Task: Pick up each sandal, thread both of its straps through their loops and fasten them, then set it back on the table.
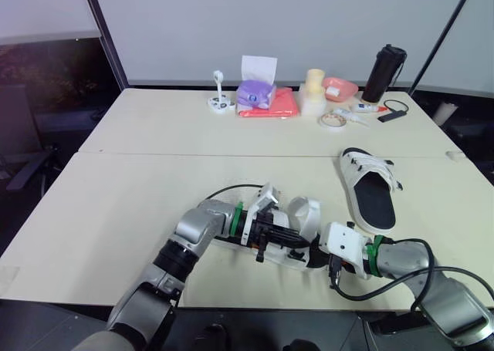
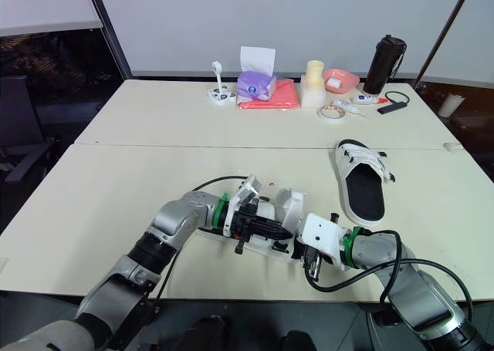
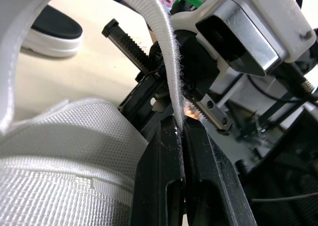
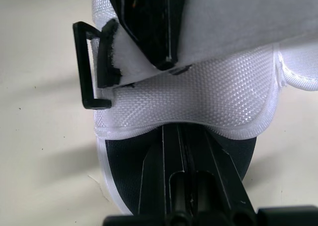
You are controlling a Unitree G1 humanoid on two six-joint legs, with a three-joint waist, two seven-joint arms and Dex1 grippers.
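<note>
Near edge of the surface (image 1: 139, 189): my right end effector (image 4: 181, 131) is shut on nothing, inside the opening of the sandal (image 4: 198, 102). My left end effector (image 3: 180, 129) pinches its strap (image 3: 166, 47). Second sandal (image 1: 369, 189) lies flat, farther right.

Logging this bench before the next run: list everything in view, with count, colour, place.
table: one, cream, under everything
held sandal: one, white and black, near edge, between both tools
strap: one, white, on the held sandal
second sandal: one, white and black, flat on the right
tissue box: one, purple, far edge
cloth: one, red, beside the tissue box
cylinder: one, cream, far edge
bowl: one, pink, beside the cylinder
bottle: one, black, far right
tape roll: one, pale, before the cylinder
left tool: one, black, shut on the strap
right tool: one, black, shut on nothing, inside the held sandal's opening
</note>
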